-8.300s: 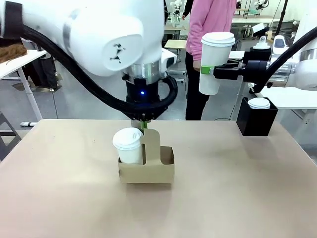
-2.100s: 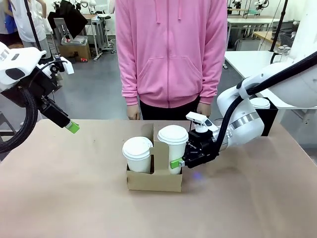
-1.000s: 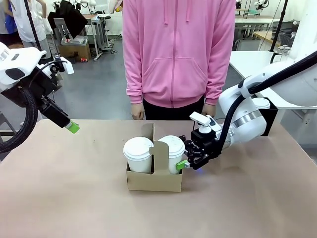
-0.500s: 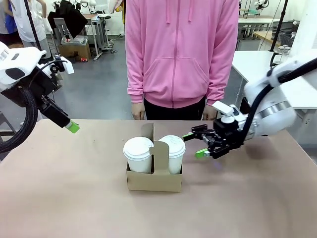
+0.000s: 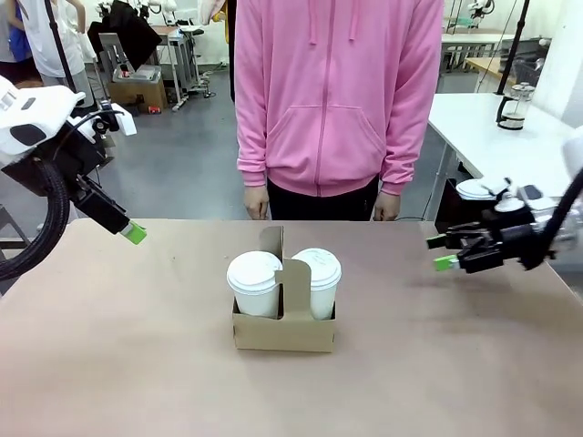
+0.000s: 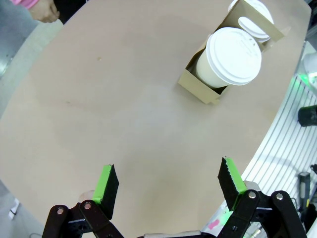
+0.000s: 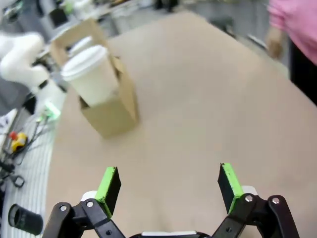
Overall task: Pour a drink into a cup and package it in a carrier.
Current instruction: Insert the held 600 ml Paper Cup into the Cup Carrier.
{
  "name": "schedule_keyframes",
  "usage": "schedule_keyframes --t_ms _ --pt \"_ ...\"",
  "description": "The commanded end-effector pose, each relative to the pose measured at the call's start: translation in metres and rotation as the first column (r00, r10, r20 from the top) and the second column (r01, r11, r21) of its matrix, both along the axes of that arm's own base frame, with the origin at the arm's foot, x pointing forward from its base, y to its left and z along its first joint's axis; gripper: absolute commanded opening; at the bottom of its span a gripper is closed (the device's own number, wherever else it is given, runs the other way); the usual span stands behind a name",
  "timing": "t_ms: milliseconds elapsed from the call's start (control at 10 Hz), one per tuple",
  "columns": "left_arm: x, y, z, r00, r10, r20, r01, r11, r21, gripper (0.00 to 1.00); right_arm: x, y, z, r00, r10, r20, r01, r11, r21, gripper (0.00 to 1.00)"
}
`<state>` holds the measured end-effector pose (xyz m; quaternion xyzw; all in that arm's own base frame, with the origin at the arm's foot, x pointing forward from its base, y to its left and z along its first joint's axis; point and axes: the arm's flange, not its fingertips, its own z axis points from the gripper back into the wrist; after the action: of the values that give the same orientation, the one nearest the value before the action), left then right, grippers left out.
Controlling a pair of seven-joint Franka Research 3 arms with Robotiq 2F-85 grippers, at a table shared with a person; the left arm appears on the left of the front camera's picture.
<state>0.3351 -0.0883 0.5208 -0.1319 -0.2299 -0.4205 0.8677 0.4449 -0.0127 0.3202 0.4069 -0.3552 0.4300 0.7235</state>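
The brown cardboard carrier (image 5: 282, 330) stands mid-table with two lidded white cups in its holes, the left cup (image 5: 254, 283) and the right cup (image 5: 316, 279). The drink itself is hidden under the lids. My right gripper (image 5: 439, 252) hovers open well to the right of the carrier, holding nothing. In the right wrist view the carrier (image 7: 113, 113) and a cup (image 7: 91, 74) sit far ahead of the open gripper (image 7: 168, 183). My left gripper (image 5: 132, 233) hangs open over the table's far-left part. In the left wrist view its spread gripper (image 6: 168, 181) sees the carrier (image 6: 197, 85) and a cup (image 6: 233, 52).
A person in a pink hoodie (image 5: 337, 100) stands at the far edge, hands down. A black box (image 5: 455, 211) with a white lid on it stands at the back right. A glass pitcher (image 5: 513, 102) rests on the white side table (image 5: 474, 123).
My right gripper has let go of the right cup and drawn back to the right, open. That cup now sits low in the carrier. The left arm has drawn back to the left, its gripper now open.
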Motion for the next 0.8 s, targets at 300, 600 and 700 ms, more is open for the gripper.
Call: schedule_keyframes --t_ms 300,600,700 --pt "-0.001 0.001 -0.001 1.0 0.0 0.003 0.0 1.0 -0.006 1.0 -0.034 -0.028 0.011 0.972 -0.228 -0.057 0.221 0.969 -0.109 1.0" --pt "-0.001 0.001 -0.001 1.0 0.0 0.003 0.0 1.0 -0.006 1.0 -0.03 -0.038 0.008 0.979 -0.2 -0.04 0.196 0.976 -0.096 1.0" --pt "-0.001 0.001 -0.001 1.0 0.0 0.003 0.0 1.0 -0.006 1.0 -0.03 -0.038 0.008 0.979 -0.2 -0.04 0.196 0.976 -0.096 1.0"
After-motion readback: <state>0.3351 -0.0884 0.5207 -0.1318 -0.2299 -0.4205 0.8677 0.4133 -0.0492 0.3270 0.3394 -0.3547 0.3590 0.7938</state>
